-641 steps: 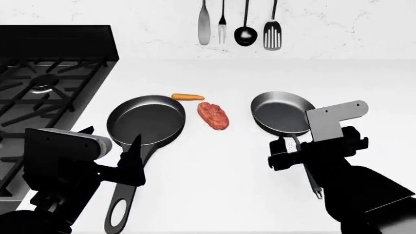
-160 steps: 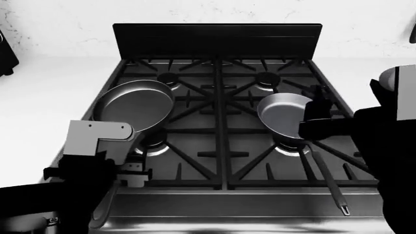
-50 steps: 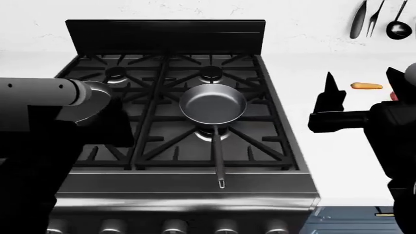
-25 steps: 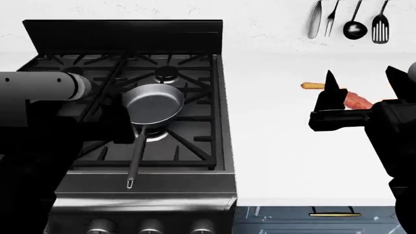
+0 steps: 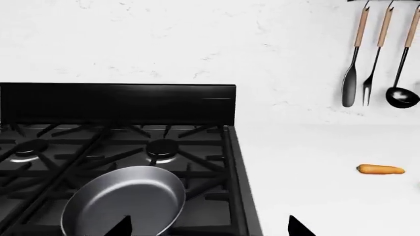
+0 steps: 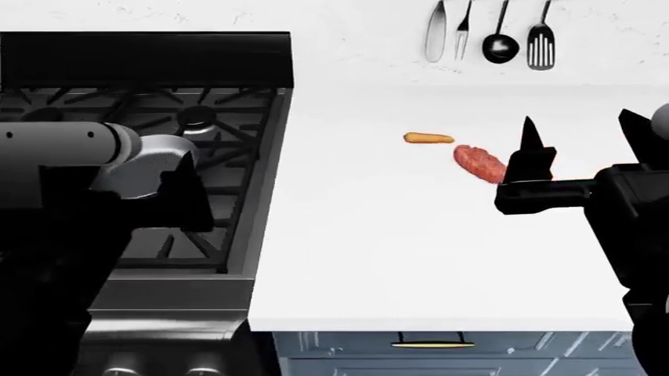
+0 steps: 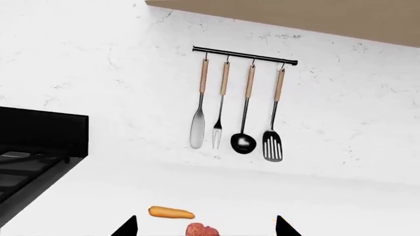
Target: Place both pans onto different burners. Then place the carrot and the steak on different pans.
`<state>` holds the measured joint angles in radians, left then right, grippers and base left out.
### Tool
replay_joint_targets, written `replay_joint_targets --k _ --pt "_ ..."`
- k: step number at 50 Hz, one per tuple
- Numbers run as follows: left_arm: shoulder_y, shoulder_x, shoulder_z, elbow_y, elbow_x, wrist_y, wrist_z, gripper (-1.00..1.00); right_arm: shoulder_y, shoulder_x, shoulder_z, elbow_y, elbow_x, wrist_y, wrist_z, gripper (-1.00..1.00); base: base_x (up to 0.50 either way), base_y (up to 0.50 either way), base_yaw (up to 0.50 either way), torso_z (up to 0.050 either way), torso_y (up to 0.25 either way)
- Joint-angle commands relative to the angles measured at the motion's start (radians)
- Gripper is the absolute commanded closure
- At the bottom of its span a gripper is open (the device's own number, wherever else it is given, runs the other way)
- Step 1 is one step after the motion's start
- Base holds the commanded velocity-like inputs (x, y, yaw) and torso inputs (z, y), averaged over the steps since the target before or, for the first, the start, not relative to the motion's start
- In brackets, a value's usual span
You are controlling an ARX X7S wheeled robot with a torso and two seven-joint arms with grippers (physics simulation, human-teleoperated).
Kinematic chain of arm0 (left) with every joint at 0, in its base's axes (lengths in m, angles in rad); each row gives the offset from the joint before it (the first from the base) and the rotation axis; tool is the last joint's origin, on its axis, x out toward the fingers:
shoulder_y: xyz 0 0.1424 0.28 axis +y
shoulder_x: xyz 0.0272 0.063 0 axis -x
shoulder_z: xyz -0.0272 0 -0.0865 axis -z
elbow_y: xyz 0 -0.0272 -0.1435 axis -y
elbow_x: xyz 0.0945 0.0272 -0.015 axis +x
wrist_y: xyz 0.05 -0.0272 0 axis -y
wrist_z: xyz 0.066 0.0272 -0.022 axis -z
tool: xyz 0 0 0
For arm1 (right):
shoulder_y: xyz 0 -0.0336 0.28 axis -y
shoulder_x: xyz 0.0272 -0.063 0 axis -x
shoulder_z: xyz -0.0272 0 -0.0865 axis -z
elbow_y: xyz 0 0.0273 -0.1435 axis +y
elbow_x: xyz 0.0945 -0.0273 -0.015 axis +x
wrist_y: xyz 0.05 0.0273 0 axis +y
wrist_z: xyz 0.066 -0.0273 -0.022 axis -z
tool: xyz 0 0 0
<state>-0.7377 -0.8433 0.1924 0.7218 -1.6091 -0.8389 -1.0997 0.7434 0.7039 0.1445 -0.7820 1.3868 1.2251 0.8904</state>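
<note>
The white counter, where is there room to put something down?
The counter is bare from the stove edge across to the right end effector, and along its front edge. It is crowded only near the back, where the carrot and the steak lie close together.

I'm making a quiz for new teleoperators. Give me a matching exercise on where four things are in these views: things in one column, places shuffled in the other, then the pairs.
Things:
1. carrot
2. steak
3. grey pan
4. ladle

Places:
A. on the stove grate
B. hanging from the wall rail
C. on the white counter, nearer the stove
D. on the white counter, nearer the right gripper

Pairs: 1-C, 2-D, 3-A, 4-B
</note>
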Motion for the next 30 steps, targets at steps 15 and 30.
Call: replay_joint_targets --k 15,30 --pt "0.007 -0.003 -0.008 -0.007 0.012 0.015 0.018 -1.0 0.01 0.007 -0.016 0.007 0.012 -0.01 0.014 -1.0 0.0 -0.5 0.0 0.0 0.0" --pt "0.041 -0.017 -0.027 -0.007 0.026 0.034 0.032 -1.0 0.015 0.019 -0.04 0.002 -0.013 -0.007 0.017 -1.0 0.0 -0.25 0.0 0.0 0.0"
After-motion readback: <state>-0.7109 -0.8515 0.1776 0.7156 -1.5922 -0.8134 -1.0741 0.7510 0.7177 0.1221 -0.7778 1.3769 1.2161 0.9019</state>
